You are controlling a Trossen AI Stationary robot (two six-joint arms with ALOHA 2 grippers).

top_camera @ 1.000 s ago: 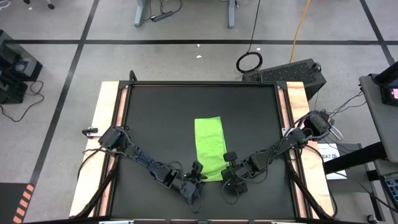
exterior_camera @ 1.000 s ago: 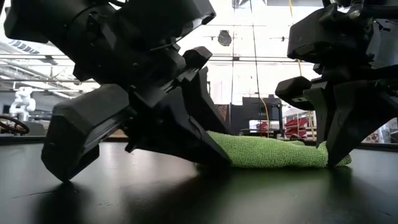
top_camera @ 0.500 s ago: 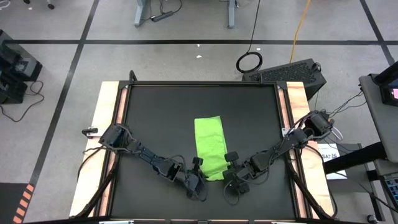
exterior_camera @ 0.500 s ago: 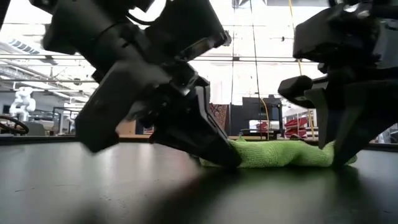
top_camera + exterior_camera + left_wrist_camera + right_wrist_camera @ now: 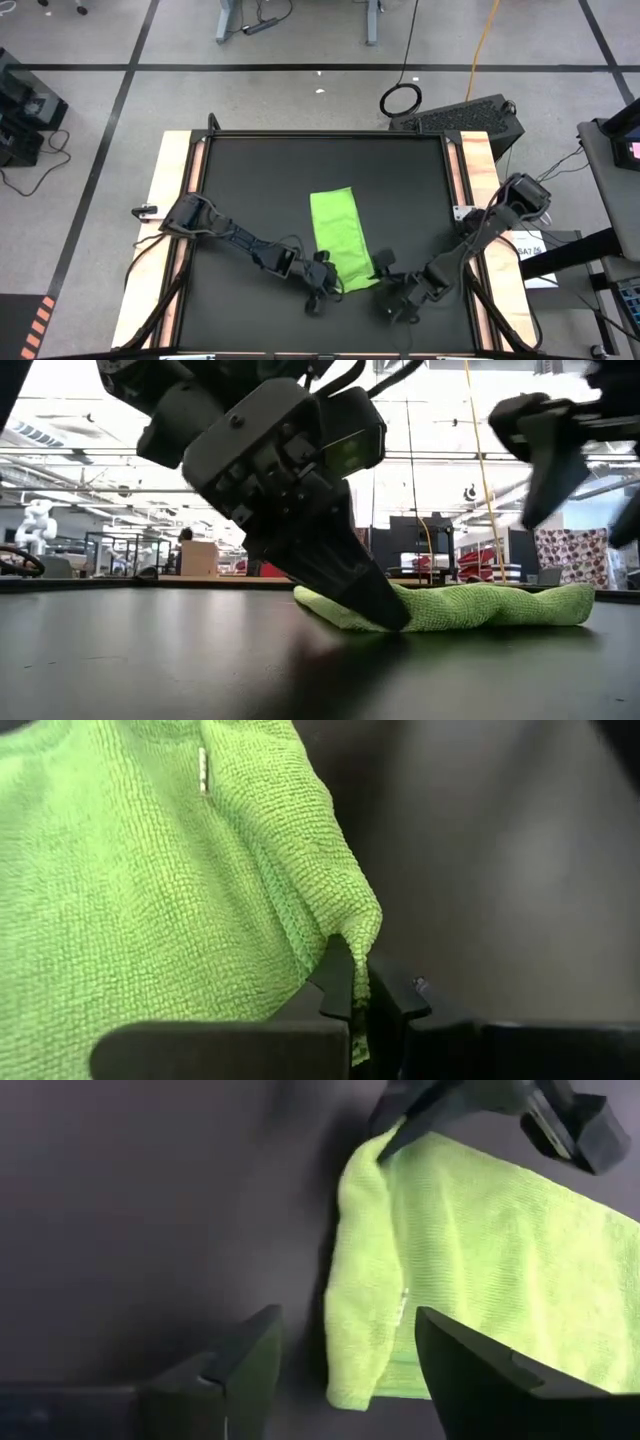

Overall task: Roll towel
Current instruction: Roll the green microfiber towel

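Note:
The lime-green towel [image 5: 340, 238] lies flat on the black table mat as a long folded strip running from far to near. Its near end shows in the low view as a low ridge [image 5: 480, 605]. My left gripper [image 5: 328, 283] is at the towel's near left corner and is shut on it. My right gripper [image 5: 393, 297] stands open off the near right corner, raised above the mat [image 5: 590, 480]. Nothing is between its fingers [image 5: 345, 1370], and the towel [image 5: 480, 1250] lies ahead of them. My left gripper pinches the towel's near left corner [image 5: 358, 945] between its two fingers [image 5: 335, 988]. It comes slanting down from the table's near left. The corner is gathered into a small peak at the fingertips [image 5: 385, 618]. The remainder of the towel lies on the mat.
Bare black mat [image 5: 250, 190] surrounds the towel on all sides. Wooden strips [image 5: 170, 200] border the table's left and right. Cables and a paper sheet [image 5: 530, 250] lie at the right edge. In the low view the room lies beyond the table.
My left gripper has rolled, gone toward the towel's near left corner and shut on it. My right gripper has opened and let go of the near right corner. It has risen and drawn off toward the table's near right. The towel's near end has slid slightly right.

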